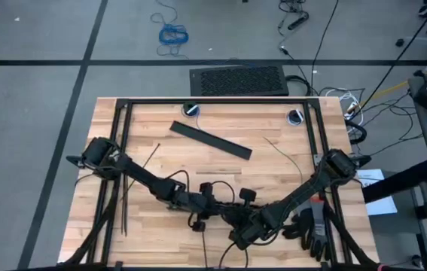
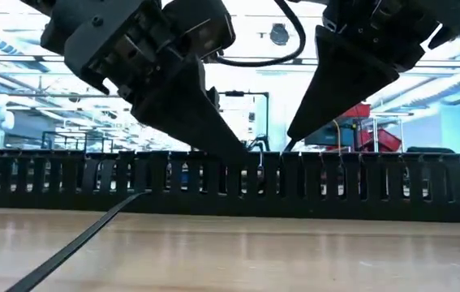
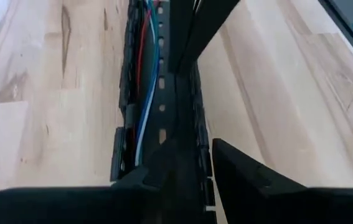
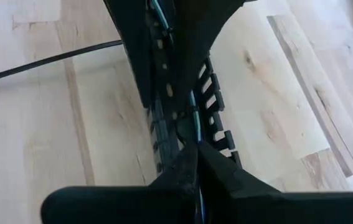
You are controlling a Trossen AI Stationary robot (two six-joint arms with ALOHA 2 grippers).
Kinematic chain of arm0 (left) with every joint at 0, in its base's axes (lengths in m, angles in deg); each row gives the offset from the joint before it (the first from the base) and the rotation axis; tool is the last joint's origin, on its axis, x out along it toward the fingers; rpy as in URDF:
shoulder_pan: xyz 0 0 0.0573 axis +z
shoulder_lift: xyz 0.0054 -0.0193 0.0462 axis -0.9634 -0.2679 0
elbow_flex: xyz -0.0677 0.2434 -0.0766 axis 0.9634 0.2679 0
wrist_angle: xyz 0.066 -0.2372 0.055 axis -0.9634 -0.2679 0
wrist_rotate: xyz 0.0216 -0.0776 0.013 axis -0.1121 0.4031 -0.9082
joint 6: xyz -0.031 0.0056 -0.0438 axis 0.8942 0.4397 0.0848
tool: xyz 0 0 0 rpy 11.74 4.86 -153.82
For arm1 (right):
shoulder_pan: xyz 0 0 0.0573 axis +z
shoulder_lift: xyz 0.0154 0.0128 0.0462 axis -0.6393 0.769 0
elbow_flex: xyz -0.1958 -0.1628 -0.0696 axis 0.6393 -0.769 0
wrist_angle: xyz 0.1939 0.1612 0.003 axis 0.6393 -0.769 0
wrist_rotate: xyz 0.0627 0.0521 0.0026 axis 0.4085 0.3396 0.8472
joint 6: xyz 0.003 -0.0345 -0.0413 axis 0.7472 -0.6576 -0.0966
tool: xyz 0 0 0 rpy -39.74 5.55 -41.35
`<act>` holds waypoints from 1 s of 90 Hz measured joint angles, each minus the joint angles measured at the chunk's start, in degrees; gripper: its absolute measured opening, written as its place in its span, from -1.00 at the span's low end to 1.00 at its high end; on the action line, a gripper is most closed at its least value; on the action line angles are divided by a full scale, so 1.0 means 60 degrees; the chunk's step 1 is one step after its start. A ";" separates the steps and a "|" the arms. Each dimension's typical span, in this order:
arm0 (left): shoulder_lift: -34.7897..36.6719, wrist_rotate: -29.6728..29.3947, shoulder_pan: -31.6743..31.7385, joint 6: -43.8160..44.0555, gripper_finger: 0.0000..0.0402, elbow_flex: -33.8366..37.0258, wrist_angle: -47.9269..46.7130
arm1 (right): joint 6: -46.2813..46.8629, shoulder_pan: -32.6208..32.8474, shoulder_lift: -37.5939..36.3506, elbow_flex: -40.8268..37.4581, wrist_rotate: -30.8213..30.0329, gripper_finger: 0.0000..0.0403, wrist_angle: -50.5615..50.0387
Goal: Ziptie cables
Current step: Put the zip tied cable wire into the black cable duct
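A black slotted bar lies across the table near its front edge, with the cables, thin blue, red and pale wires, inside its channel. My left gripper comes down on the bar from the left and is shut on one slotted wall. Just to its right, my right gripper is shut on the cables over the same bar. In the low view both gripper tips, left and right, reach the bar's top edge. Zipties lie on the table's left part; one ziptie runs toward the bar. My left gripper has the bar's slotted side wall between its fingers, one finger in the channel and one outside. It slants down from the table's left. The bar rests flat on the table. My right gripper pinches a thin blue wire of the cables between its fingertips, just above the channel. It slants down from the table's right. The wire runs slack along the bar; how many wires it holds does not show.
A flat black bar lies slantwise at the table's far middle. A thin wire lies right of it. Black gloves lie at the near right. A black frame edges the table.
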 joint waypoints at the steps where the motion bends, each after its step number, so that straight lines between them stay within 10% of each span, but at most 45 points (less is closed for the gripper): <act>1: 0.0000 -0.0002 0.0000 0.0000 -0.49 0.0000 -0.0002 | -0.0001 0.0000 0.0000 0.0000 0.0000 -1.00 -0.0002; 90: -0.0455 -0.0029 0.0000 0.0065 -0.58 0.0007 0.0558 | 0.0001 0.0000 0.0000 -0.0007 0.0000 -1.00 0.0011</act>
